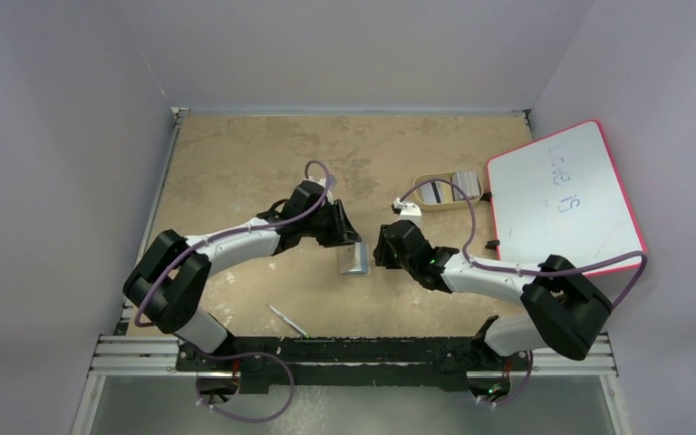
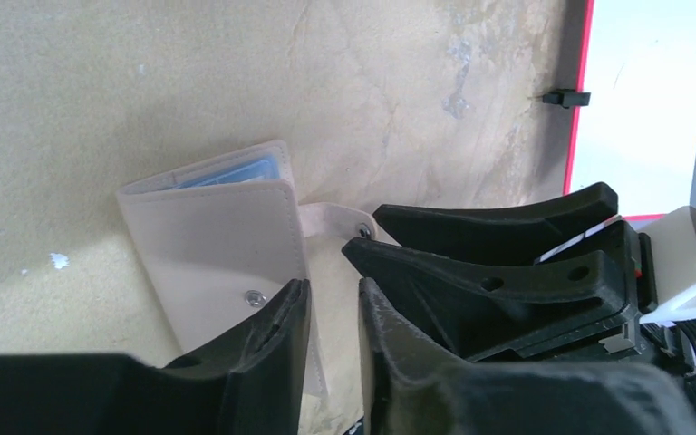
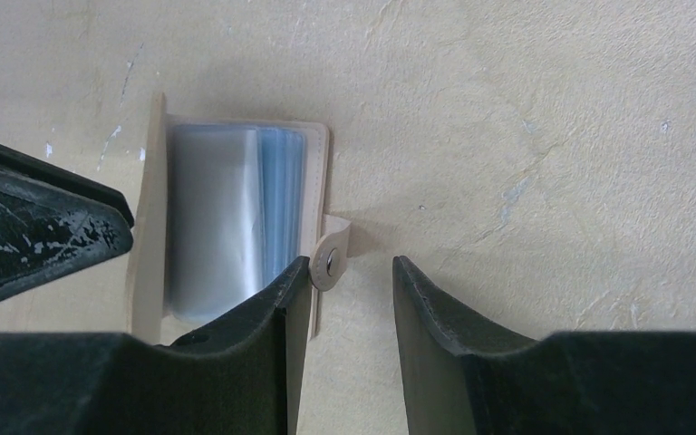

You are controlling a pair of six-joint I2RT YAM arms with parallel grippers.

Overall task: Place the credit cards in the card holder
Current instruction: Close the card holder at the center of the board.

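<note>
Card holder [image 3: 227, 217] lies open mid-table between the two grippers, blue-grey pockets [image 3: 276, 195] facing up and snap tab [image 3: 329, 262] sticking out on the right arm's side. It looks light and floppy: thin leather-like covers and soft, glossy plastic sleeves, so it will likely slide or fold shut if pushed. The best hold is probably a cover edge or the tab, pinned down while the pocket mouth stays exposed.

Left gripper [image 2: 331, 283] is at a narrow gap with a strip of tan cover showing in it. Whether it actually pinches the cover cannot be told.

Right gripper [image 3: 352, 267] is empty and parted moderately, with bare table [image 1: 236, 163] visible between its fingers. One finger sits just beside the tab and overlaps the holder's edge.

Credit cards [image 1: 439, 192] appear to sit in the beige tray [image 1: 430, 176], well apart from the holder, beyond the right arm and next to the whiteboard [image 1: 562, 195]. No fine detail is resolvable there. They are likely stiff, thin and slick, so hard to pick up flat. A grip on a short edge would suit, or tipping one against the tray wall first.

Judgement: the holder is being steadied and opened, and no card is in hand. Main risk is the sleeves closing or the holder skating during insertion.
</note>
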